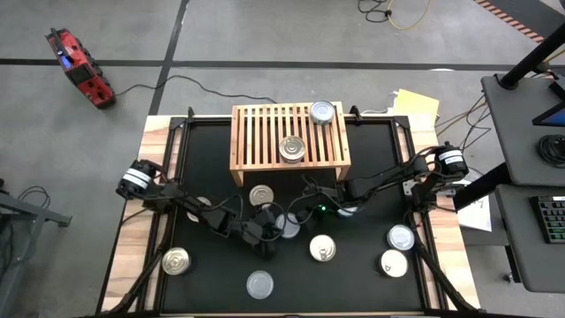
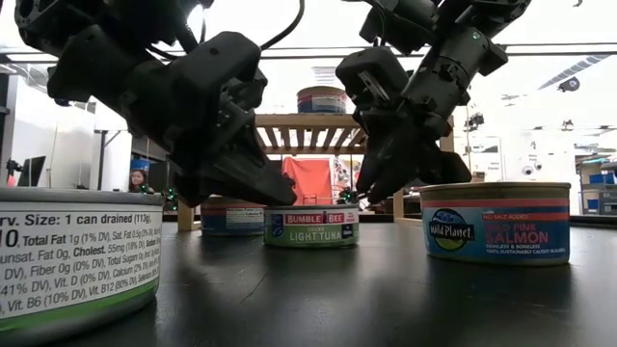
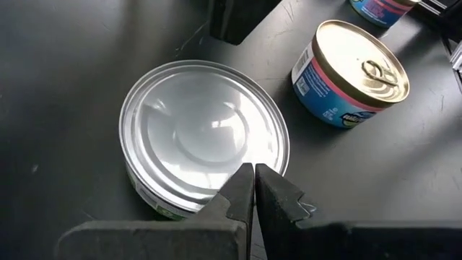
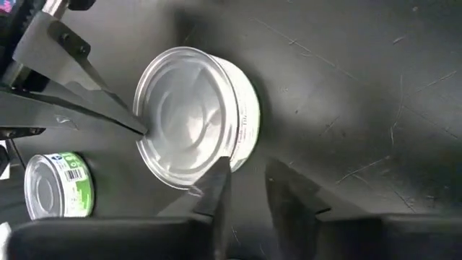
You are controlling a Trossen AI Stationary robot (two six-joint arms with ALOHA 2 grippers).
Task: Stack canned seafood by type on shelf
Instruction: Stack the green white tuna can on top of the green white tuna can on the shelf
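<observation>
A green-labelled tuna can [image 3: 206, 133] with a plain silver lid stands on the black mat in front of the light-wood shelf [image 1: 287, 137]; it also shows in the low view [image 2: 310, 225] and the right wrist view [image 4: 191, 115]. My left gripper [image 3: 254, 170] is shut, its tips at this can's lid. My right gripper [image 4: 249, 177] is open and low beside the same can, on the can's other side from the left one [image 2: 371, 193]. Two cans [image 1: 322, 112] [image 1: 292, 148] stand on the shelf's slatted top. My left gripper's shut fingertips [image 4: 141, 130] rest on the tuna can's lid at its rim [image 3: 238, 162], slanting down from the table's left and near side. The can stands upright on the mat. My right gripper has one finger [image 4: 216, 173] close against the can's side wall; I cannot tell whether it touches.
A pink salmon can [image 3: 350, 68] with a gold pull-tab lid stands close by on the right [image 2: 496, 222]. More cans lie about the mat [image 1: 176, 261] [image 1: 259, 283] [image 1: 401, 237] [image 1: 394, 263], and one [image 1: 261, 195] stands before the shelf. A large can [image 2: 77, 255] is near the low camera.
</observation>
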